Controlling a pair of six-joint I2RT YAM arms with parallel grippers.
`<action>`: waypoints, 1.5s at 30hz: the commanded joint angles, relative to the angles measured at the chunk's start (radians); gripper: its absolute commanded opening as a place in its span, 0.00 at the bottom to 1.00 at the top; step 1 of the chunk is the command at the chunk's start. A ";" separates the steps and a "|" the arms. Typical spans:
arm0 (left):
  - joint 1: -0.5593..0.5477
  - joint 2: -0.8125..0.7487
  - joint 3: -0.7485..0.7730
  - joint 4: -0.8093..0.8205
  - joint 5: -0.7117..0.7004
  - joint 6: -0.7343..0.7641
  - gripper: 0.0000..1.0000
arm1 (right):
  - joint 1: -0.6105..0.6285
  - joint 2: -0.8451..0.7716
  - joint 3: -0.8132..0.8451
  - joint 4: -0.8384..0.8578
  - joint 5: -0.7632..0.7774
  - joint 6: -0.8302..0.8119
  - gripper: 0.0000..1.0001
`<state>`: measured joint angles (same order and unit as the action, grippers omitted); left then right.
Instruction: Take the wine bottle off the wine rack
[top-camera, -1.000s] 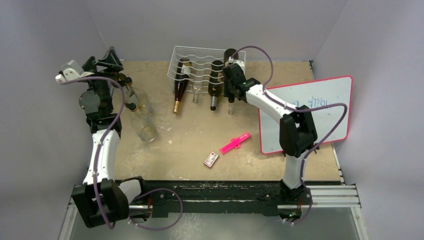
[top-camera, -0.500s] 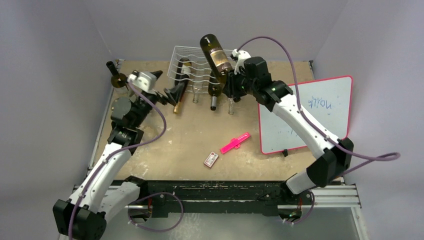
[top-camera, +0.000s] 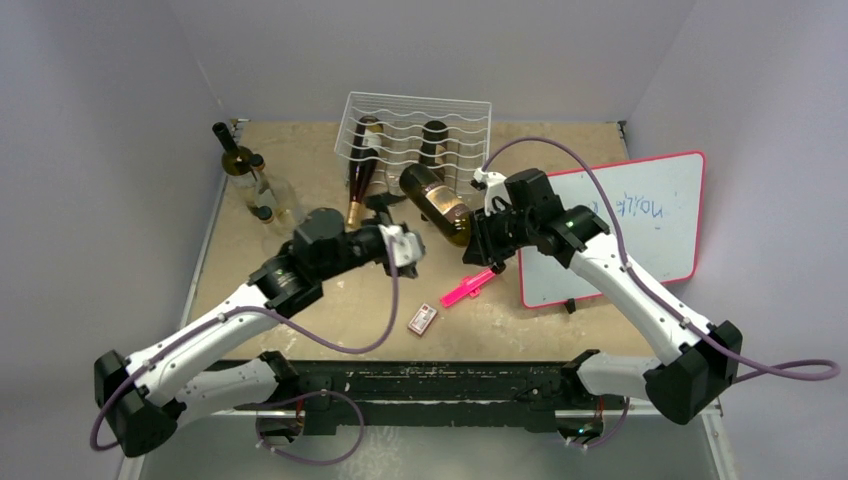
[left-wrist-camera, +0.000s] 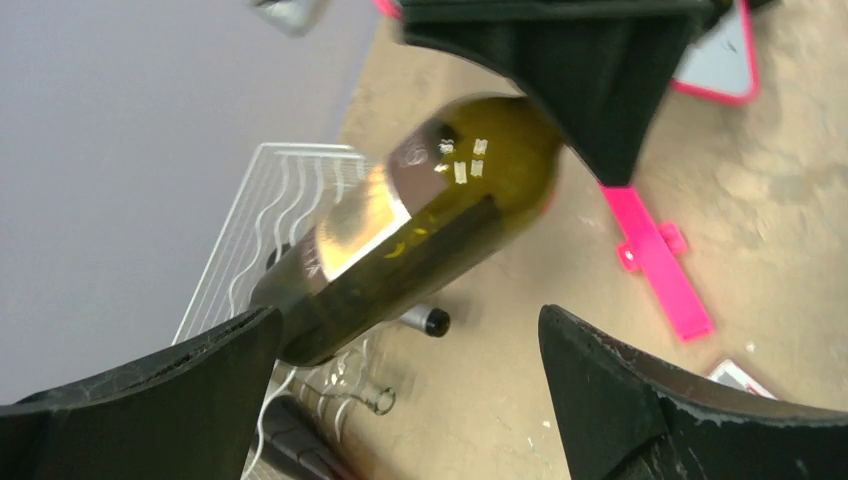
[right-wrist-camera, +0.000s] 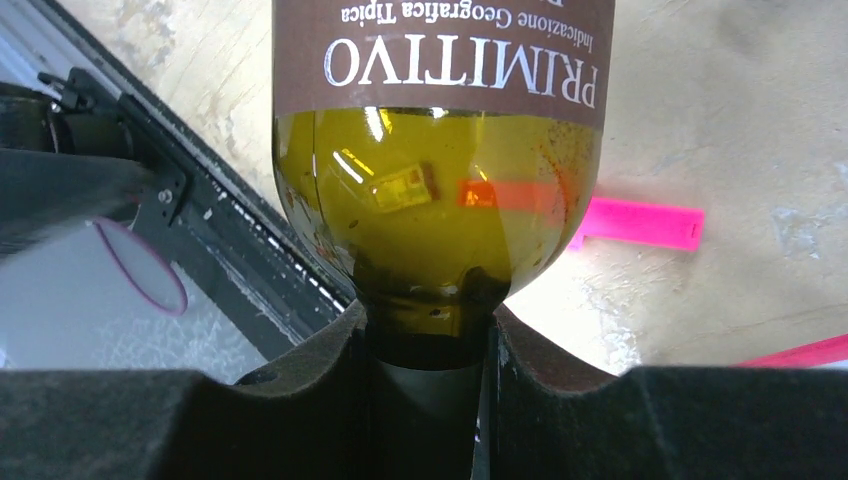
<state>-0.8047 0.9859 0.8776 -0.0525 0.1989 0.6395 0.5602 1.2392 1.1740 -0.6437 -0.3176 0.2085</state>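
Grips the Primitivo wine bottle (top-camera: 437, 207) by its neck in the right tool (right-wrist-camera: 430, 372), clamped tight on the glass. Holds it tilted in the air above the worktop (top-camera: 560, 140), just in front of the wire wine rack (top-camera: 415, 105). Spreads the left tool (left-wrist-camera: 405, 390) wide beside it, empty.
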 joint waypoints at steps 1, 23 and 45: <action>-0.101 0.032 0.021 -0.006 -0.170 0.196 1.00 | 0.000 -0.081 -0.010 0.133 -0.127 -0.007 0.00; -0.309 0.332 0.195 -0.126 -0.411 0.487 0.92 | 0.007 -0.072 -0.100 0.118 -0.411 -0.077 0.00; -0.309 0.169 -0.132 0.268 -0.623 -0.110 0.00 | 0.012 -0.134 0.156 0.169 0.137 0.041 1.00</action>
<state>-1.1194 1.2404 0.7975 -0.0181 -0.3248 0.7685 0.5674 1.0897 1.2171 -0.5640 -0.3920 0.2028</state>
